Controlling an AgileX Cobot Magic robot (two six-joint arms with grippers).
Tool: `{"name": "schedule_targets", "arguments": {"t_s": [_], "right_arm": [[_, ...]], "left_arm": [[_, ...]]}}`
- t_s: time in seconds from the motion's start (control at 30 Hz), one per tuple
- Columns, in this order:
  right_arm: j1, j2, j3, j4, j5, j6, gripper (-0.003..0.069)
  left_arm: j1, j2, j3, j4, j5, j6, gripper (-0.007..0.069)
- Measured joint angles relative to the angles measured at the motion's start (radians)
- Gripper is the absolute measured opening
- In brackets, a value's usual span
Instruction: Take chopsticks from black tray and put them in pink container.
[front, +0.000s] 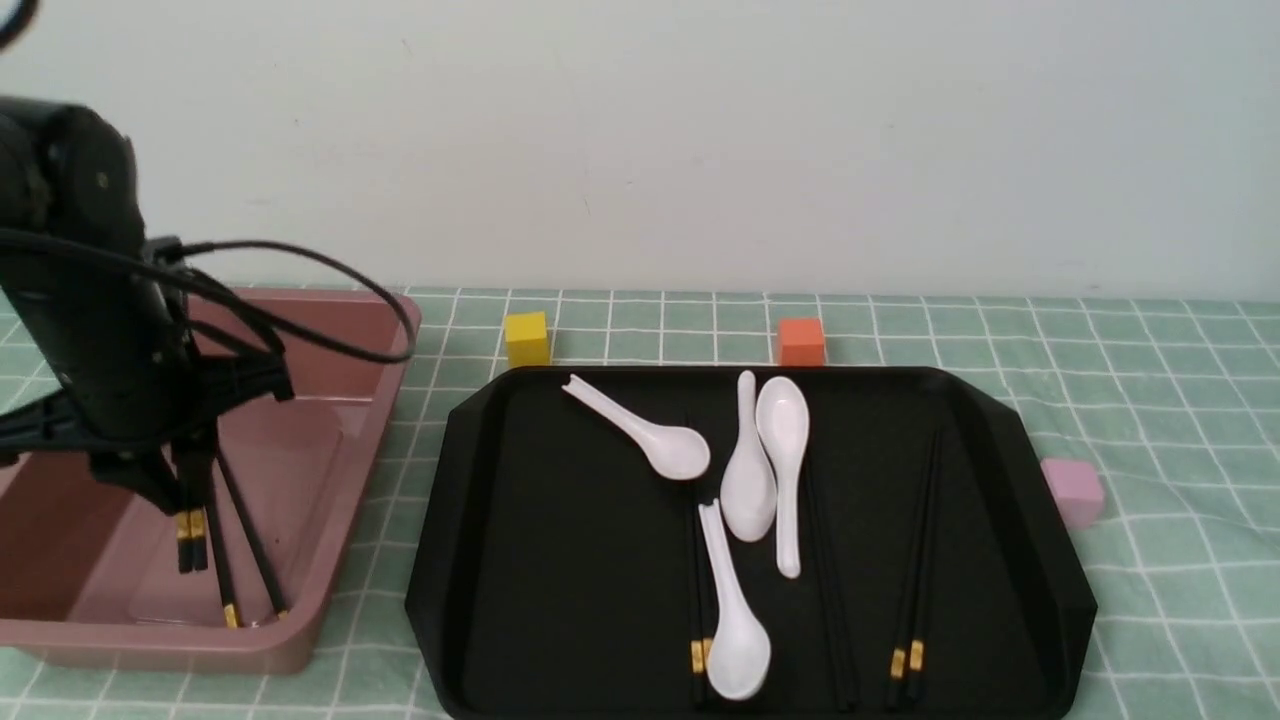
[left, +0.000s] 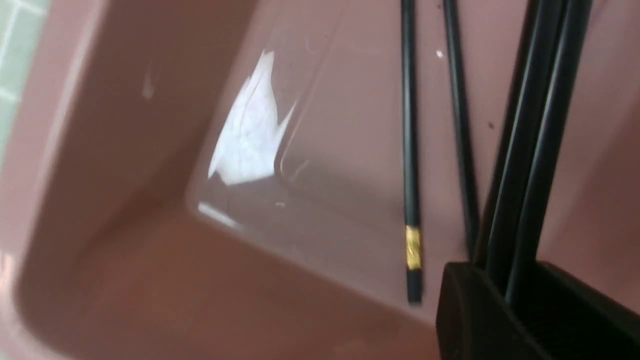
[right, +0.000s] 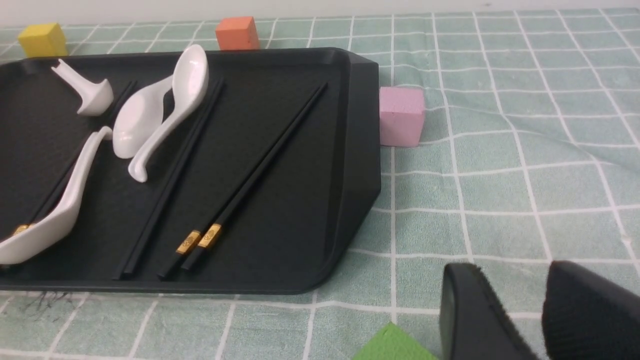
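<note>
As fingers (left: 470, 315) clamp chopsticks (left: 530, 150), pink container (front: 330, 345) sits beneath.

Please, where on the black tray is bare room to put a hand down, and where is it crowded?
Free: the left part of the tray, between its left rim and the spoons. Crowded: the middle and right, where spoons and chopsticks lie close.

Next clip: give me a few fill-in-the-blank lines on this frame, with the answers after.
1. The ___ gripper grips a chopstick pair over the container.
2. The tray holds ___ white spoons.
3. The cube by the tray's right edge is ___.
4. ___ loose chopsticks lie in the container.
Missing: left; four; pink; two.
</note>
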Motion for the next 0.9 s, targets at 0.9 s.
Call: {"name": "schedule_targets", "arguments": {"t_s": [0.9], "right_arm": [[0.0,0.0,0.0,0.0,0.0,0.0,0.024]], "left_arm": [[-0.059,-0.468,0.223,-0.069,0.124,0.086,0.0046]]}}
